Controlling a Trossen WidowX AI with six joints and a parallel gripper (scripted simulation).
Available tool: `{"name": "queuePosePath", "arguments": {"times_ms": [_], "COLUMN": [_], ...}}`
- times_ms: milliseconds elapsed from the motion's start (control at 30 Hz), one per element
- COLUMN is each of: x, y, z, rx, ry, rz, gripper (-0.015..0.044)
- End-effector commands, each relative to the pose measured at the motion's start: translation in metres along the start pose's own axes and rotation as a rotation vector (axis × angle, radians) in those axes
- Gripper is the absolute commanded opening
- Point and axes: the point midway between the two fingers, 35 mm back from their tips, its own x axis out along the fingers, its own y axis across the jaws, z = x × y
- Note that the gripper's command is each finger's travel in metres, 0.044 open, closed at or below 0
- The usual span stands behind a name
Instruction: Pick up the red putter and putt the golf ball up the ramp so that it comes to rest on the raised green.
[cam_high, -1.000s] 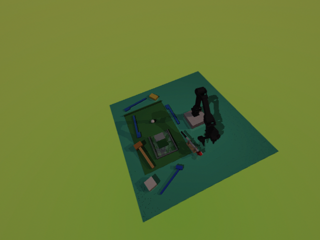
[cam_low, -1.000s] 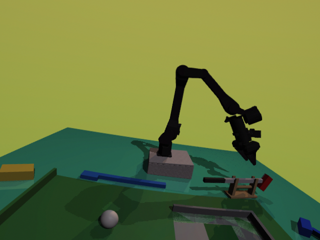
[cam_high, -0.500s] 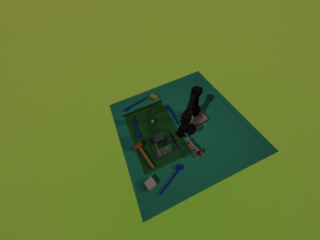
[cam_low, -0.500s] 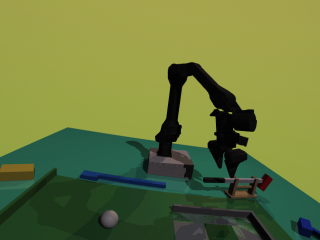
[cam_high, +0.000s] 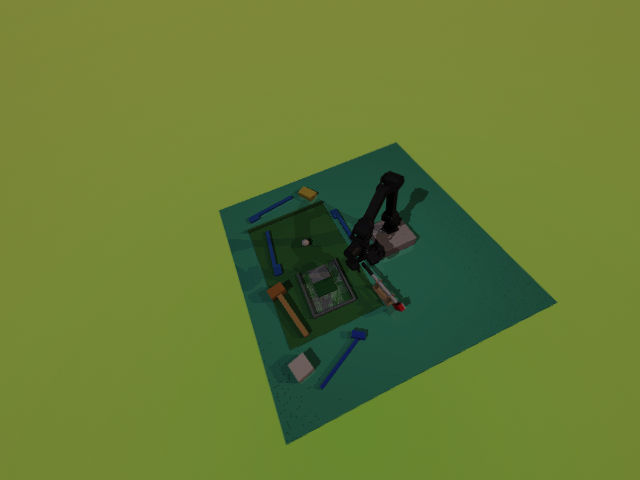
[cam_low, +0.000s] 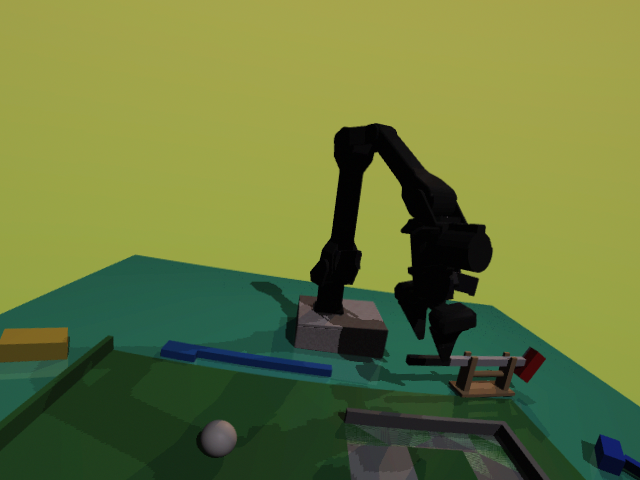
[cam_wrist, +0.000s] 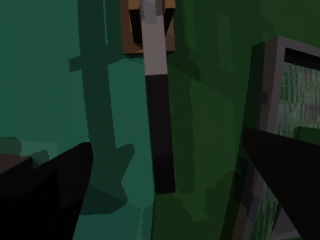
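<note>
The red putter (cam_high: 383, 286) (cam_low: 485, 361) (cam_wrist: 155, 57) lies level across a wooden stand (cam_low: 483, 391) (cam_wrist: 128, 47), its red head (cam_high: 399, 306) (cam_low: 531, 364) past one end and its dark grip past the other. My gripper (cam_high: 363, 264) (cam_low: 433, 348) (cam_wrist: 170, 142) is open and empty, pointing down above the dark grip; in the wrist view the grip runs between the spread fingers. The golf ball (cam_high: 305, 242) (cam_low: 219, 438) sits on the dark green mat. The raised green's area has a grey rim (cam_high: 346, 279) (cam_low: 423, 421) (cam_wrist: 272, 85), with pale and dark green patches inside.
A blue club (cam_high: 341, 222) (cam_low: 258, 359) lies beside my base (cam_high: 398, 242) (cam_low: 317, 338). Other blue clubs (cam_high: 272, 250) (cam_high: 341, 361) (cam_high: 272, 209), an orange mallet (cam_high: 293, 313), a yellow block (cam_high: 307, 193) (cam_low: 33, 351) and a whitish block (cam_high: 300, 367) lie around. A low wall (cam_high: 286, 217) (cam_low: 56, 384) edges the mat.
</note>
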Motion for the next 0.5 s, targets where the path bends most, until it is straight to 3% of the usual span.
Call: {"name": "queuePosePath", "arguments": {"times_ms": [0, 467], "x": [0.008, 0.034], "y": [0.003, 0.003], "z": [-0.003, -0.010], "rx": [-0.003, -0.003], "ry": [-0.001, -0.001], "rz": [0.011, 0.012], "gripper": [0.0440, 0.0440]}}
